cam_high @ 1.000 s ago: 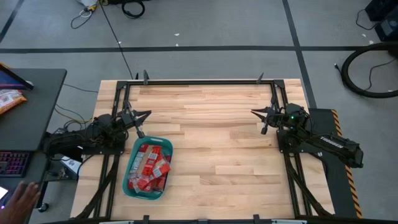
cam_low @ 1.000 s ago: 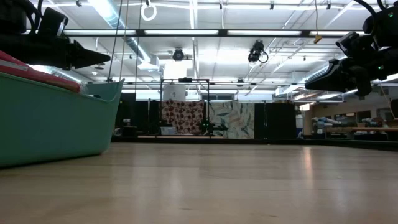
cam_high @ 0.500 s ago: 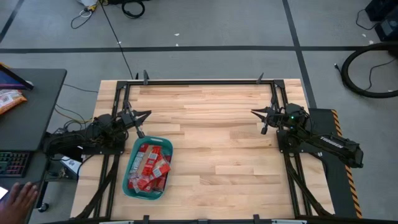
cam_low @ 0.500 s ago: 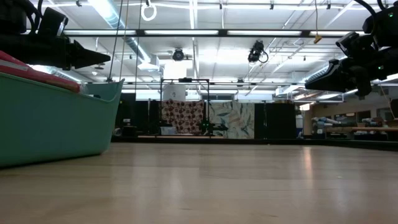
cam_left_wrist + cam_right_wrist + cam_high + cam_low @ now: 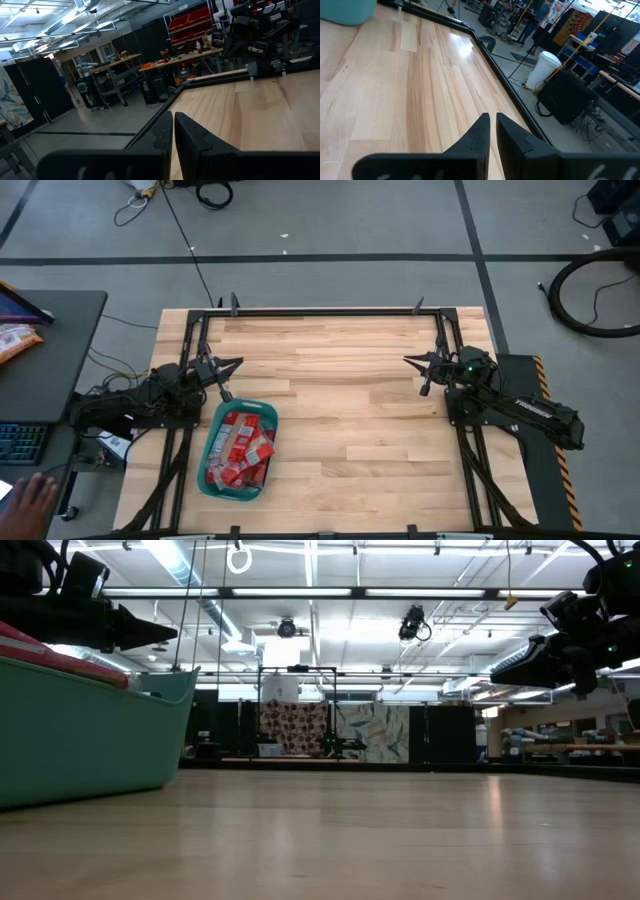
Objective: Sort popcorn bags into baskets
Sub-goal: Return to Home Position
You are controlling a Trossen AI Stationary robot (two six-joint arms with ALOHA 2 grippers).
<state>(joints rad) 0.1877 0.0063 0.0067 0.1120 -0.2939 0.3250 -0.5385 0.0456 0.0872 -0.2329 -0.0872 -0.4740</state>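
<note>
The teal-green basket (image 5: pixel 214 476) stands on the table near its left front; several red popcorn bags (image 5: pixel 240 447) lie inside it. It also shows at the left of the low view (image 5: pixel 80 730), with red bags (image 5: pixel 60 658) above its rim. My left gripper (image 5: pixel 232 366) hovers shut and empty just beyond the basket's far end. My right gripper (image 5: pixel 412 361) hovers shut and empty at the table's right side. In both wrist views the fingers meet (image 5: pixel 173 131) (image 5: pixel 492 131).
A black frame (image 5: pixel 330 310) runs along the table's edges. A person's hand (image 5: pixel 30 498) shows at a desk left of the table. A corner of the basket shows far off in the right wrist view (image 5: pixel 347 11).
Both arms have kept still. The person's hand at the desk on the left has shifted a little.
</note>
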